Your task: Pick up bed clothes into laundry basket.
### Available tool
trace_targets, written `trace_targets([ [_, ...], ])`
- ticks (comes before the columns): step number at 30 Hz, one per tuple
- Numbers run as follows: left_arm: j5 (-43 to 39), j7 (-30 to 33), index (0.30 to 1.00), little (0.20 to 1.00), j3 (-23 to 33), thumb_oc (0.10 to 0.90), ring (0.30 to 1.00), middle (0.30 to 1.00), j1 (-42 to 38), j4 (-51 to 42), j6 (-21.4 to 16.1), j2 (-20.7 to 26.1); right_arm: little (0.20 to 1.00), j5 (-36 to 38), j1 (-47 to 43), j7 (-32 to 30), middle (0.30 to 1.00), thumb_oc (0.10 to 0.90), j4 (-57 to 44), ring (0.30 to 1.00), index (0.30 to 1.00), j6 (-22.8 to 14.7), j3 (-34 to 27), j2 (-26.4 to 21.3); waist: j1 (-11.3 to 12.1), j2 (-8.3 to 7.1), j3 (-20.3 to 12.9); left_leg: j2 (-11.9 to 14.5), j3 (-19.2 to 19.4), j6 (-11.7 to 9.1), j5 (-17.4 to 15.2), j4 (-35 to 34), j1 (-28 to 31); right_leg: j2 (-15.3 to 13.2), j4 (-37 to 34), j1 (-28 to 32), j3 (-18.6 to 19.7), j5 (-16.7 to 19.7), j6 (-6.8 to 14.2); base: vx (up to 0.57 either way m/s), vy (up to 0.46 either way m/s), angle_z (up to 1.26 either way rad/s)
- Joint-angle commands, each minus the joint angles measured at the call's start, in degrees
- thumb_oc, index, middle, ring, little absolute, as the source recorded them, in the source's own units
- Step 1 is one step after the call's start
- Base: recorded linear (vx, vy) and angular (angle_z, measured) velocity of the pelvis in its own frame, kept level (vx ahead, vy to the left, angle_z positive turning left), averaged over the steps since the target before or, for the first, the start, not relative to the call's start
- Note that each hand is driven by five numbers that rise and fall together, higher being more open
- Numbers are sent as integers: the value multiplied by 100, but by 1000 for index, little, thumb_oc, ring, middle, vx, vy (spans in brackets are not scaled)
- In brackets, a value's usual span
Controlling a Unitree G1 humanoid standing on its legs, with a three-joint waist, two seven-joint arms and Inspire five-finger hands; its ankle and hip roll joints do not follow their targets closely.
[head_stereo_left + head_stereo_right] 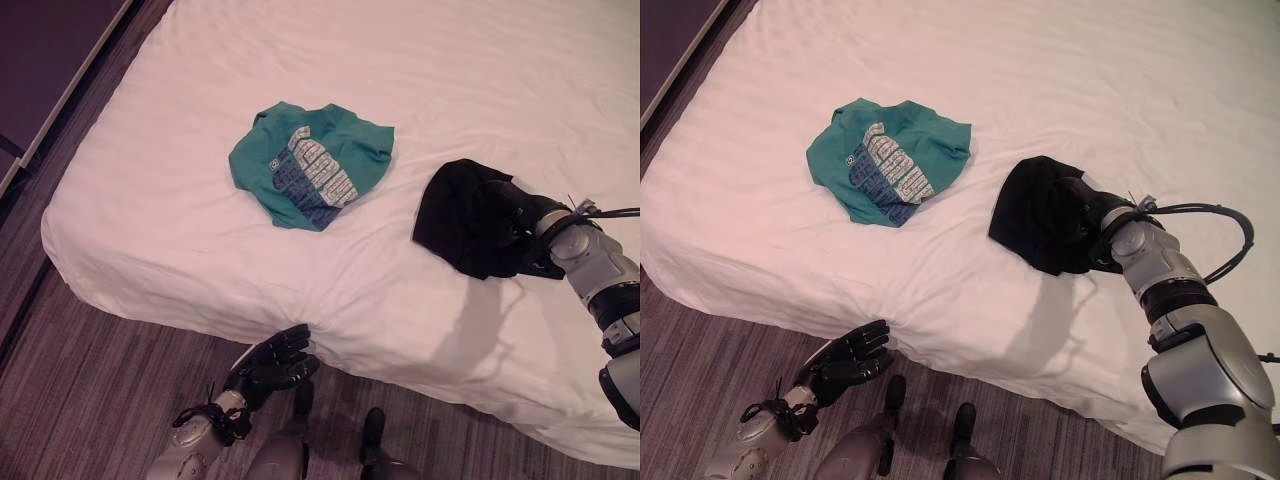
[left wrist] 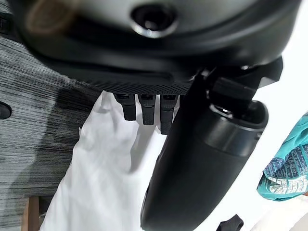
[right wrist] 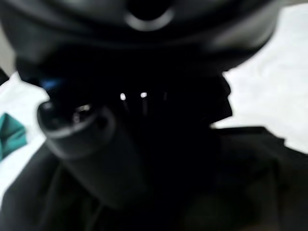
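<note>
Black garment (image 1: 470, 215) lies bunched on the white bed (image 1: 300, 60), near the front edge; teal printed shirt (image 1: 312, 163) flat on the bed, well apart to its left. Right robot hand (image 1: 1088, 232) reaches into the black garment, fingers buried in cloth, grip can't tell. Left robot hand (image 1: 272, 365) hangs below the bed edge over the floor (image 1: 70, 390), fingers loosely relaxed, holding nothing

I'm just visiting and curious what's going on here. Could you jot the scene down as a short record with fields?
Surface: bed with white sheet
Garment one: crumpled teal printed T-shirt, lying alone on the sheet
Garment two: bunched black cloth garment, right of the T-shirt
Right hand: on the black garment, fingers hidden
Left hand: low by the bed's near edge, holding nothing
</note>
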Motion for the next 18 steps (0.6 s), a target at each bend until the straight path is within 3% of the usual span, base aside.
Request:
trace_targets([
  [1, -39, -73, 900, 900, 178, 800, 900, 900, -89, -578, -283, -200, 300, 158, 699, 382, 300, 400, -652, 300, 300, -141, 171, 84, 17, -83, -27, 155, -23, -246, -269, -1, 232, -365, 21, 138, -22, 30, 415, 0, 0, 0],
  [5, -295, 3, 900, 900, 824, 800, 900, 900, -24, -974, -462, -67, 300, 166, 1701, 422, 300, 400, -1048, 300, 300, -140, -540, 14, -38, -25, -66, 145, -83, -256, -281, -1, 308, -394, 21, 241, -93, -15, 415, 5, 1, 1],
  [8, -710, 156, 900, 900, 2135, 800, 900, 900, -10, -1461, -777, 218, 300, -48, 2744, 452, 300, 400, -1490, 300, 300, -134, -1331, -116, -60, 74, -118, 125, -199, -286, -268, -1, 364, -423, 21, 371, -211, -80, 402, 12, -19, 10],
  [10, -777, 224, 900, 900, 2722, 800, 900, 900, 10, -1665, -925, 378, 300, -73, 3291, 436, 300, 400, -1524, 300, 300, -107, -1809, -79, -66, 128, -163, 112, -258, -301, -261, -1, 391, -446, 21, 455, -290, -112, 400, 22, -20, 33],
  [13, -766, 321, 900, 900, 3649, 800, 900, 900, -34, -2378, -1216, 830, 300, -186, 4242, 436, 300, 400, -1604, 300, 300, -79, -2516, 82, -58, 193, -237, 71, -395, -331, -255, -1, 437, -470, 21, 601, -447, -179, 404, 15, -22, 31],
  [16, -704, 335, 900, 900, 4077, 800, 900, 900, -90, -2389, -1342, 1095, 300, -377, 4705, 540, 300, 400, -1786, 300, 300, -65, -2733, 177, -83, 216, -310, 62, -423, -340, -276, -1, 470, -484, 21, 671, -509, -217, 404, 31, -12, 28],
  [18, -347, 535, 900, 900, 4684, 800, 900, 900, -338, -2071, -1582, 1764, 300, -469, 5199, 660, 300, 400, -1812, 300, 300, -74, -2916, 329, -147, 244, -412, 70, -415, -351, -308, -1, 542, -486, 21, 753, -537, -260, 415, 36, -9, 19],
])
